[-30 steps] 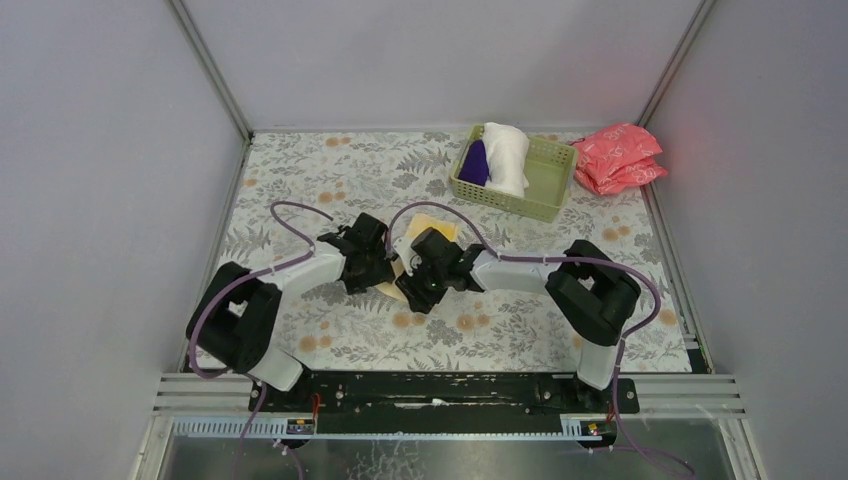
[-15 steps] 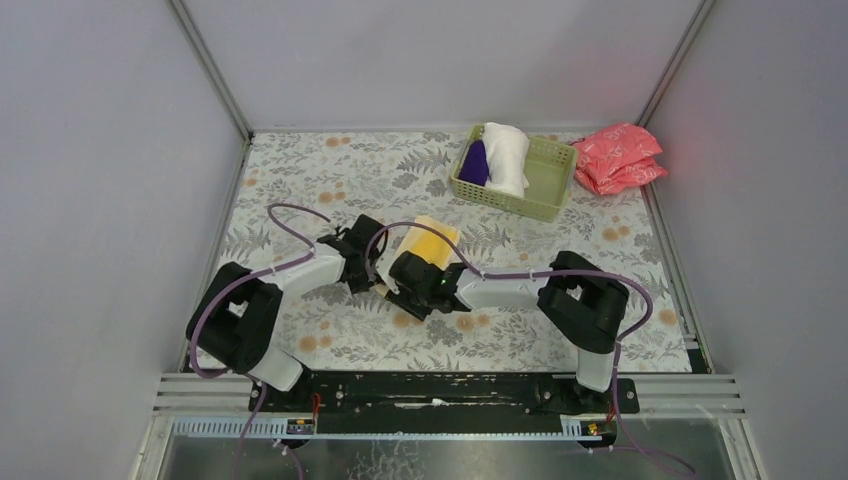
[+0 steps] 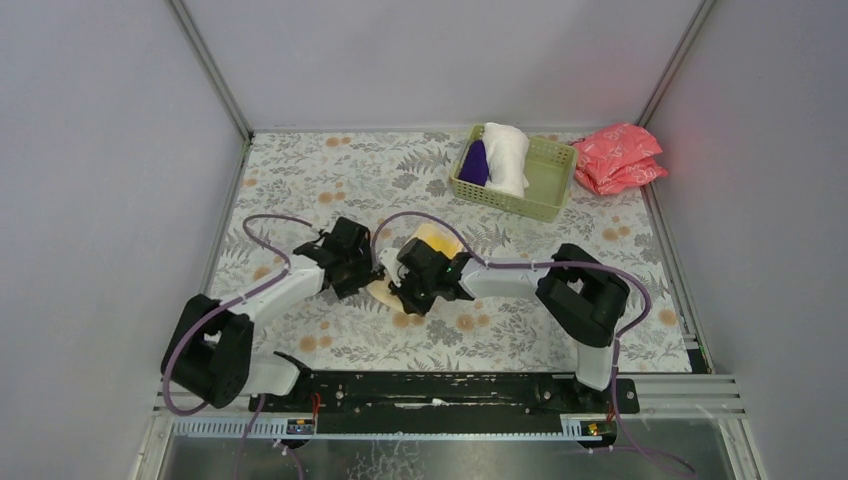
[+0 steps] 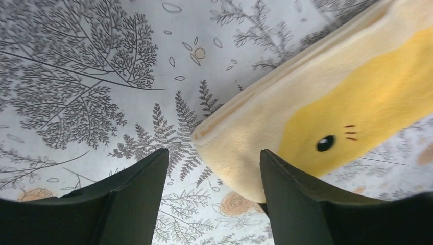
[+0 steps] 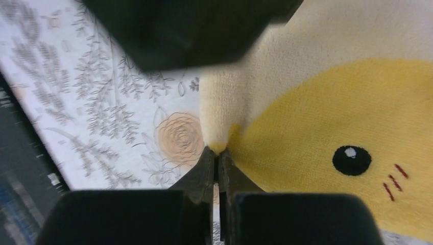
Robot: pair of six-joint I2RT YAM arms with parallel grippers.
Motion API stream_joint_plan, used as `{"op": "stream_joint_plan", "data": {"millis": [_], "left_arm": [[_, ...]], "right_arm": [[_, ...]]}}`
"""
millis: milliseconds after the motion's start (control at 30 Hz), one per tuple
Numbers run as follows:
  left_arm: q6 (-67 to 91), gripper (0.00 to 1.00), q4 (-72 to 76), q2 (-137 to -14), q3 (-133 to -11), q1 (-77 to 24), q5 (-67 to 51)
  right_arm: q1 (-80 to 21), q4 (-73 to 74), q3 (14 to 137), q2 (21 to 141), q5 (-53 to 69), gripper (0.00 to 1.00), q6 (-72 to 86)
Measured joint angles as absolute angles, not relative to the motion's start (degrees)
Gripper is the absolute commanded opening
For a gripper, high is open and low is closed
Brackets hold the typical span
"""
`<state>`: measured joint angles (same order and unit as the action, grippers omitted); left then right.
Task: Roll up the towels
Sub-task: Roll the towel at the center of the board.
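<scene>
The small pale yellow terry towel (image 3: 440, 236) lies mid-table on the grey floral tablecloth (image 3: 300, 170), a fold at its edge pinched in the closed tips of the right gripper (image 5: 217, 153), while the left gripper (image 4: 213, 153) is held wide astride its corner (nothing gripped there). The corner should be taken likewise, and both ends turned over together, level and tight.

Basket (image 3: 548, 172) (holding two towels (image 3: 505, 155)) stands behind the flat towel (image 3: 438, 236).

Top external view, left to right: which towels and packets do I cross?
pale yellow towel → dark purple towel → white towel → pink-red packets
</scene>
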<state>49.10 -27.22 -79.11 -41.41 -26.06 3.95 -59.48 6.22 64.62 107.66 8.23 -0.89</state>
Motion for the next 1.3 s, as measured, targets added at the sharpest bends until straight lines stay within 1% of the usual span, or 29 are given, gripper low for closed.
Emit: {"op": "stream_joint_plan", "data": {"millis": [233,400,633,700,800,867,1100,1200,1300], "left_arm": [[50.6,0.71,-29.8,-70.8,-41.3,-25.3,3.9],[52.2,0.71,-30.3,-68.4,-39.6,-25.3,2.8],[54.5,0.71,-30.9,-65.5,-36.6,-25.3,2.0],[55.0,0.70,-30.9,-64.6,-36.1,-25.3,1.8],[55.6,0.69,-30.8,-64.4,-35.5,-25.3,1.1],[55.8,0.66,-30.7,-64.7,-35.2,-25.3,0.3],[56.9,0.45,-29.1,-65.8,-33.8,-25.3,-2.1],[57.2,0.43,-28.9,-65.8,-33.3,-25.3,-2.4],[57.4,0.45,-27.8,-65.9,-32.5,-25.3,-2.6]], "right_arm": [[-51.9,0.9,61.1,107.9,29.3,0.00,7.4],[-48.2,-6.0,59.4,111.0,40.1,0.00,16.6],[-42.3,-23.7,52.3,115.5,50.7,0.00,34.4],[-40.5,-31.2,49.9,117.7,53.9,0.00,42.0],[-39.3,-36.3,48.7,119.2,55.6,0.00,47.1],[-38.9,-39.7,48.3,120.7,56.8,0.00,51.0],[-38.1,-44.1,48.2,122.5,58.3,0.00,57.3],[-38.1,-44.3,48.2,122.6,58.3,0.00,57.8],[-38.1,-44.2,48.2,122.6,58.2,0.00,57.8]]}}
